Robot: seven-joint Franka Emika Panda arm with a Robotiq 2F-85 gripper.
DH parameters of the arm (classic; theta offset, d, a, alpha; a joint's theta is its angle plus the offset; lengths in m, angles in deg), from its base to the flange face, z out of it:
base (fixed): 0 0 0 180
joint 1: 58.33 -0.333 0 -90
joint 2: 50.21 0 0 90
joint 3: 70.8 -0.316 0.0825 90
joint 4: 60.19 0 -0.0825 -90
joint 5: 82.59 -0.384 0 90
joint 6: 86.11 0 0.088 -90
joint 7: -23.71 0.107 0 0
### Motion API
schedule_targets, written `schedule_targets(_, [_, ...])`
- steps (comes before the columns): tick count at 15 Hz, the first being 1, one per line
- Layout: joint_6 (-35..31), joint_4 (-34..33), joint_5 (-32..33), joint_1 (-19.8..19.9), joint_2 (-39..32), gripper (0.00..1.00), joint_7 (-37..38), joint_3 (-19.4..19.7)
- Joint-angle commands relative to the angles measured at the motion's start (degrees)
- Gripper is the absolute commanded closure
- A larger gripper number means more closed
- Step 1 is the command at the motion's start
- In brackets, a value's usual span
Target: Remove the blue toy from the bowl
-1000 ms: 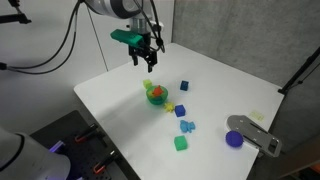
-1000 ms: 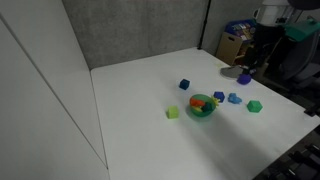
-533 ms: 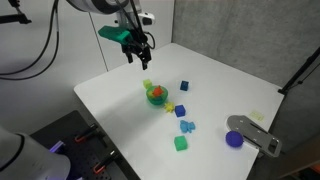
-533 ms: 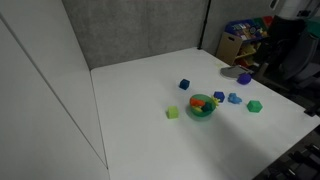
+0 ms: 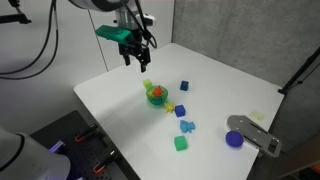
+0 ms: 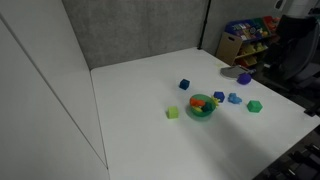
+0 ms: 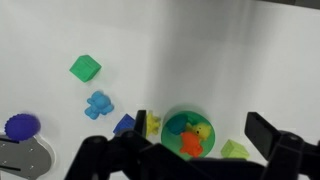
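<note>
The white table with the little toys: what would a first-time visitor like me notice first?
A small green bowl with orange inside sits in the middle of the white table, with bright pieces strewn beside it: a light-blue toy, a green cube and a round purple object. Well above the table, off to one side of the bowl, hangs the robot's gripper, open and empty.

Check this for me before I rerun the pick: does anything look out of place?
The blue toy lies on the table, apart from the bowl, which shows orange and yellow pieces and a dark blue one. Nothing looks spilled or tipped.
</note>
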Motion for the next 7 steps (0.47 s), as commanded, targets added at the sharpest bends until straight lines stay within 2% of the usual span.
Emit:
schedule_targets(1, [0.2,-0.1,-0.1,0.2,0.0,0.00,-0.1,-0.2])
schedule_targets(7, [0.1,-0.1,0.0,0.2,-0.3,0.00,-0.1,-0.2])
